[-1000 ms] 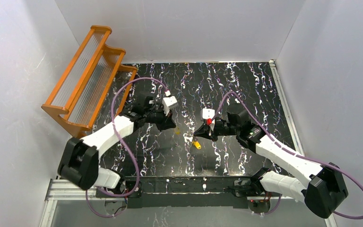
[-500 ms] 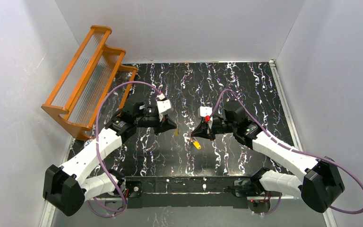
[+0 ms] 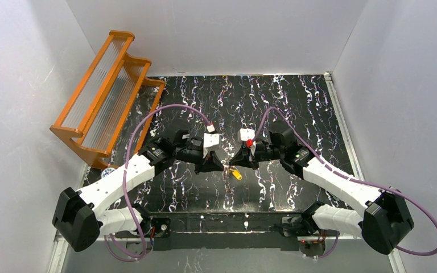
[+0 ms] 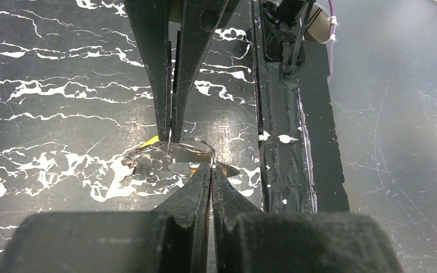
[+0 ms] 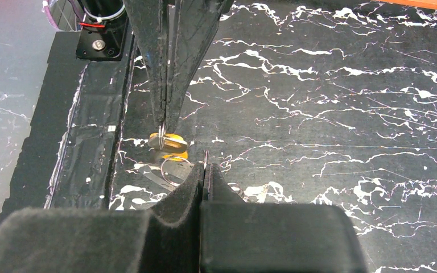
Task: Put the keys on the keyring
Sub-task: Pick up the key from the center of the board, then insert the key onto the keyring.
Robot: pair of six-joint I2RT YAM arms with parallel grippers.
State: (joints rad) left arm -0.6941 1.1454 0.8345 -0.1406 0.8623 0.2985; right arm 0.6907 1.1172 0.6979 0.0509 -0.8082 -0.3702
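The keyring (image 4: 196, 141), a thin wire loop, hangs well above the black marbled table between my two grippers, which meet tip to tip near the middle. My left gripper (image 3: 219, 166) (image 4: 211, 166) is shut on a key. Facing it, my right gripper (image 3: 231, 164) (image 5: 205, 165) is shut on the loop, with a bit of wire showing above its tips. Another key, with a yellow-orange head, hangs from the loop at the right gripper's tips.
An orange slatted rack (image 3: 99, 96) leans at the back left. White walls close in three sides. A black taped strip (image 3: 227, 219) runs along the near edge between the arm bases.
My left arm has swung right and toward the near edge, bringing its shut gripper up against the right gripper's tips. The right gripper shifted only slightly left.
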